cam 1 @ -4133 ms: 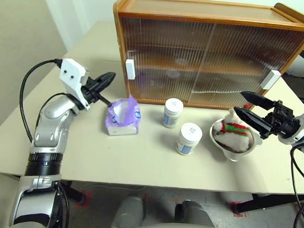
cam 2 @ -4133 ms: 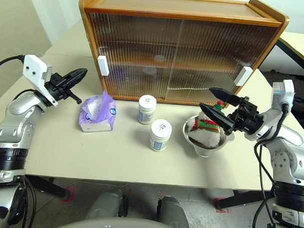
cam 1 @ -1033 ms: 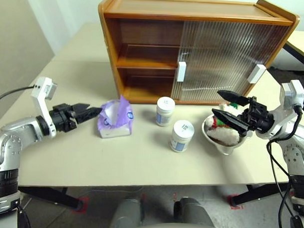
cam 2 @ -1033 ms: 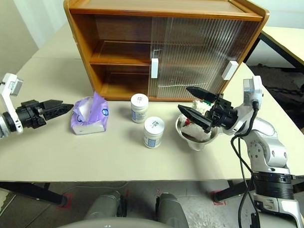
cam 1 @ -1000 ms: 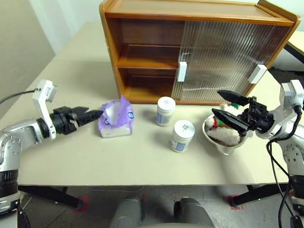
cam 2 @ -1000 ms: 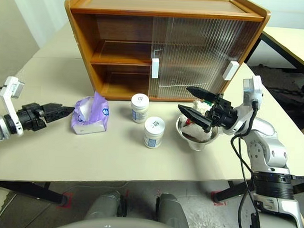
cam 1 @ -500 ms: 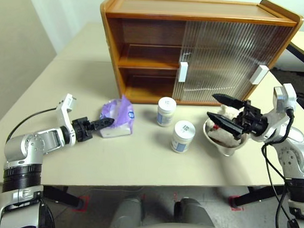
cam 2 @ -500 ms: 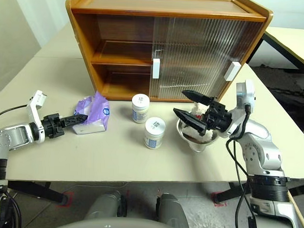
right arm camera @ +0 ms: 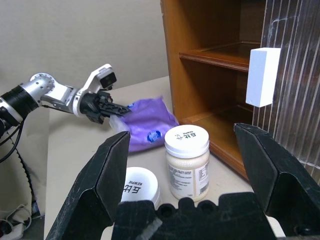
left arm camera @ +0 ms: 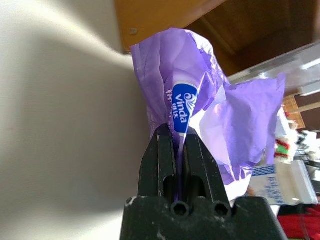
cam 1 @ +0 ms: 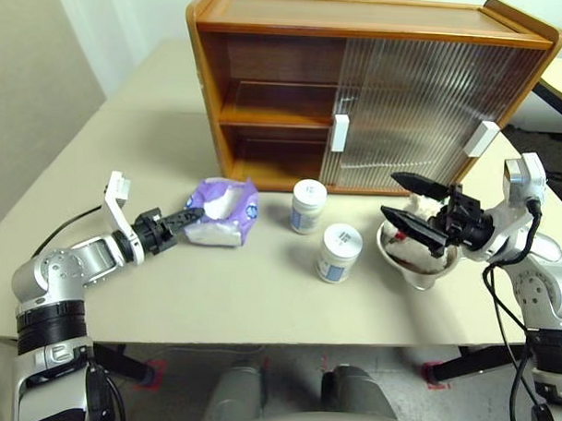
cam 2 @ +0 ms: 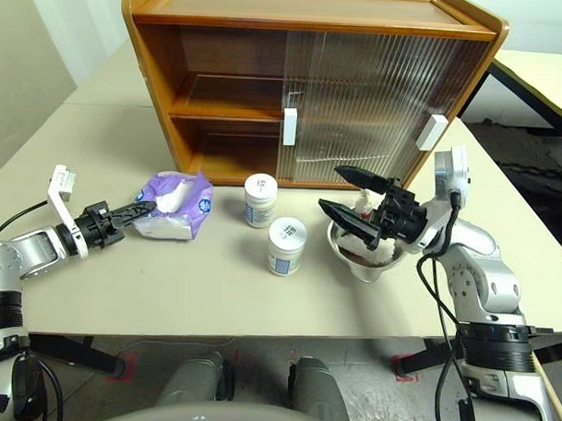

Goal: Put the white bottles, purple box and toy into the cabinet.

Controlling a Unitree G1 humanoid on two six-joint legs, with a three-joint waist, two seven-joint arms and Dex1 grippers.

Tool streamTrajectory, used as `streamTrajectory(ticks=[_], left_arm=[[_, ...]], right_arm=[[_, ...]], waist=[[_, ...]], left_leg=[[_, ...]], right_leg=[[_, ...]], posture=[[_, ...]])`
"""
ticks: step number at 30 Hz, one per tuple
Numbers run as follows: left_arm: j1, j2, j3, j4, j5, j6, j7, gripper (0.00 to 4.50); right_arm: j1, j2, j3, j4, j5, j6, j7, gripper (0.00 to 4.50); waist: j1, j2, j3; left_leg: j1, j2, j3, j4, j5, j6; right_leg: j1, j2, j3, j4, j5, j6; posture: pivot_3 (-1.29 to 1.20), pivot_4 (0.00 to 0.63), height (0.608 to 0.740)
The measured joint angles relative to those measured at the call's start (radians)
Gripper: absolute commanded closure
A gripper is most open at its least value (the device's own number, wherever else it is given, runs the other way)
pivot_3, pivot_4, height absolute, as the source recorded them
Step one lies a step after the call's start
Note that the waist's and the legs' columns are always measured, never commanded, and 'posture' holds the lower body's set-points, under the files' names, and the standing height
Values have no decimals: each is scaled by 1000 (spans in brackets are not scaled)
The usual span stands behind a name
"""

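The purple box (cam 1: 222,211) stands upright on the table, in front of the cabinet's open left half. My left gripper (left arm camera: 176,132) is shut on the edge of its lilac wrapper, reaching in from the left. Two white bottles (cam 1: 307,205) (cam 1: 339,252) stand to its right. Further right, the toy (cam 1: 427,210) sits in a shiny metal bowl (cam 1: 419,273), partly hidden by my right gripper (cam 1: 389,196). That gripper hangs open just above the toy and holds nothing. The cabinet (cam 1: 361,19) stands at the back with its left door slid to the right.
The beige table (cam 1: 259,297) has free room in front of the bottles and to the left of the tissue pack. Both cabinet shelves (cam 1: 275,113) behind the open half are bare. Two white door handles (cam 1: 339,132) (cam 1: 480,139) stick out from the ribbed doors.
My left gripper came in from the left and shut on the purple box's wrapper. The box has stayed upright. The right gripper has stayed open over the toy.
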Motion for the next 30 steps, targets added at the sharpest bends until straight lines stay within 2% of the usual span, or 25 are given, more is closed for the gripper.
streamTrajectory(ticks=[4, 10, 16, 22, 26, 30], left_arm=[[-1, -1, 88, -58, -77, 46, 42, 4489], [-68, -40, 191, -189, -270, 172, 151, 4489], [-207, -196, 194, -244, -307, 76, 387, 4489], [-240, -300, 120, -297, -314, 5, 515, 4489], [-285, -339, 76, -297, -314, -50, 573, 4489], [-324, -353, 53, -290, -305, -122, 614, 4489]], right_arm=[[-7, -4, 0, 5, 0, 0, 4, 0], [-21, -5, 0, 18, 0, 0, 15, 0], [-40, 44, -8, 19, 7, -5, -24, 0], [-38, 77, -39, -4, 32, -7, -76, 0], [-29, 87, -39, -17, 32, -10, -84, 0], [-18, 101, -39, -34, 33, -25, -88, 0]], waist=[[1, 0, 0], [11, 1, 0], [32, 0, 0], [38, 0, 0], [44, 0, 0], [39, 0, 0]], left_leg=[[0, 0, -4, -1, 0, -2], [-2, -1, -10, 0, 0, -4], [-2, -2, -11, 0, 1, -4], [-3, -3, -11, 0, 1, -4], [-3, -4, -11, 1, 1, -4], [-1, -3, -11, 2, 1, -4]], right_leg=[[0, -1, -4, 0, -1, -2], [1, -2, -10, 0, -1, -2], [3, -1, -10, 0, 0, -2], [3, 0, -9, 0, 0, -2], [4, 1, -9, 0, 0, -1], [5, 11, -6, 0, 1, -1]], posture=[[125, 0, 740], [135, 0, 740], [136, 0, 740], [126, 0, 740], [117, 0, 740], [110, 0, 740]])
